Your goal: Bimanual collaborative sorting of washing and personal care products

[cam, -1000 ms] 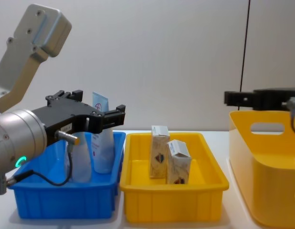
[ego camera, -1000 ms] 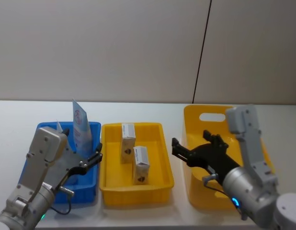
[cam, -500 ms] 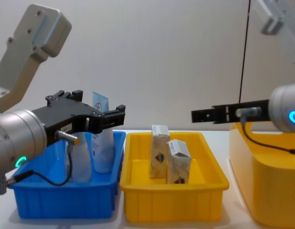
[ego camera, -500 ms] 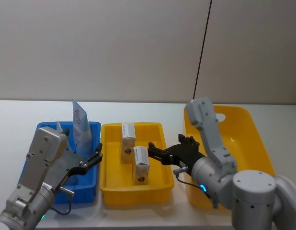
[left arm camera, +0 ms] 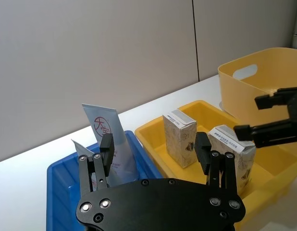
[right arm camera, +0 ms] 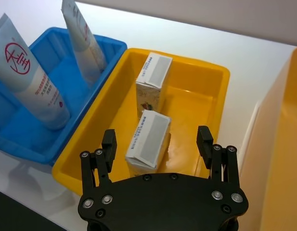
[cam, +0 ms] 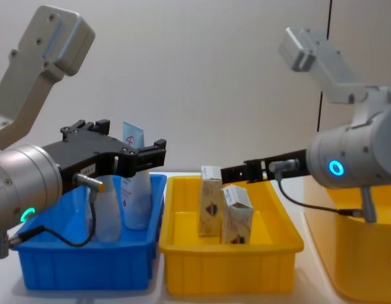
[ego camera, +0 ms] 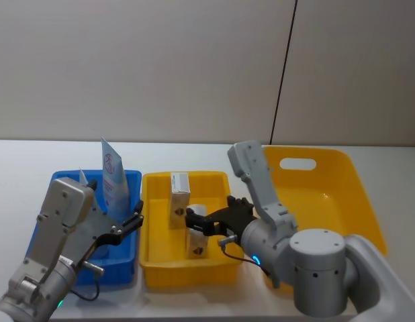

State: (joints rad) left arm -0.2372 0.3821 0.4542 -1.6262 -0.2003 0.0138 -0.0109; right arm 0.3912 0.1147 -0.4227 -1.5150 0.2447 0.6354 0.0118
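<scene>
Over the middle yellow tray (right arm camera: 220, 73), the right gripper (right arm camera: 156, 136) is held with jaws apart just above the nearer cream carton (right arm camera: 149, 144), which is not yet gripped and stands beside a second carton (right arm camera: 153, 77). Two pale-blue tubes (right arm camera: 30, 82) are propped in the blue tray (right arm camera: 43, 144), where the left gripper (left arm camera: 154, 144) hovers, jaws apart and empty. Sorting is judged not yet begun, no products being visible in the large yellow bin (ego camera: 342, 194).

Your head camera looks down on the table (ego camera: 194, 153) from high behind both arms. Your chest camera sits low and close, facing forward, side-on to the yellow tray (cam: 230, 269). The left wrist camera looks out past the left claw (left arm camera: 154, 147), seemingly from farther back; the right looks down past the right claw (right arm camera: 156, 138). All four share that tray.
</scene>
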